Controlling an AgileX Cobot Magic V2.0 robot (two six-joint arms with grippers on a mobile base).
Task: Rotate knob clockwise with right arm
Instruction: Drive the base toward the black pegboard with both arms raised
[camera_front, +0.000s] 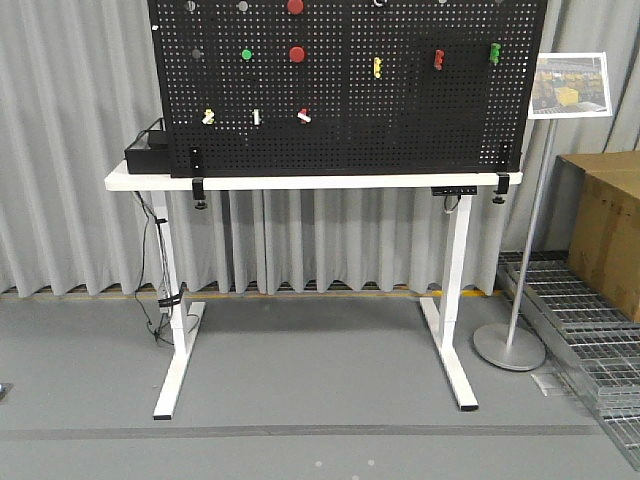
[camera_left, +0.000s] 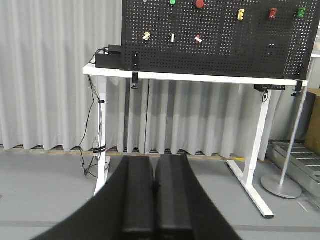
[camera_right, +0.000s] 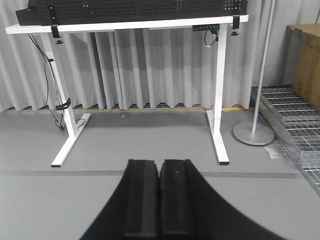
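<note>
Knob (camera_front: 296, 53), we judge the red disc on the pegboard (camera_front: 400, 120), sits untouched, well apart from the right gripper (camera_right: 159, 200), clenched on nothing; approach, grasp and turn are all outstanding.

The right tool (camera_right: 160, 165) closed and empty above grey floor (camera_right: 150, 142), white table (camera_right: 125, 23) and black pegboard (camera_right: 140, 7) well beyond.

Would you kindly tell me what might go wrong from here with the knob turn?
The right gripper is shut and far from the black perforated pegboard; driving closer may clip the grey metal sign stand. A red round knob and a green round knob sit close together, so the wrong one may be gripped.
</note>
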